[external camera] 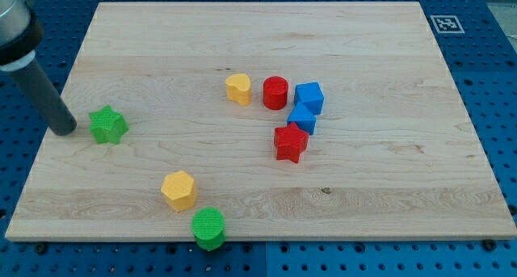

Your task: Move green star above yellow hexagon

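The green star [108,125] lies on the wooden board [363,43] at the view's left. The yellow hexagon [178,190] lies below and to the right of it, near the board's bottom edge. My tip [65,129] rests on the board just left of the green star, a small gap away. The rod slants up to the view's top left corner.
A green cylinder [208,228] sits at the board's bottom edge, just below the yellow hexagon. Near the middle are a yellow heart-like block [238,89], a red cylinder [275,92], two blue blocks [309,98] [301,118] and a red star [291,143].
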Controlling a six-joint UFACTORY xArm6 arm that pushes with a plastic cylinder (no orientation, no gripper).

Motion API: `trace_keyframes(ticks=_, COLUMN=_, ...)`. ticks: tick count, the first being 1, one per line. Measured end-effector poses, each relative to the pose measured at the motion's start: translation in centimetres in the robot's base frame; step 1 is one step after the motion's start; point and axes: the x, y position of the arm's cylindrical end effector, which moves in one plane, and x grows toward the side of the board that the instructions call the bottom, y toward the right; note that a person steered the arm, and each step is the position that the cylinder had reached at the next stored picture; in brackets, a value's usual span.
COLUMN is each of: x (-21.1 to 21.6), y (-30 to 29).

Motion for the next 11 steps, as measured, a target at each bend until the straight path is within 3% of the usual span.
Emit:
trace_keyframes(ticks=2, x=0.4, y=5.6)
trace_keyframes(ticks=7, x=4.7, y=9.0)
trace_keyframes(ticks=9, x=0.6, y=10.7)
trace_keyframes(ticks=10, x=0.3, y=11.9)
trace_keyframes(ticks=11, x=2.8, y=12.4)
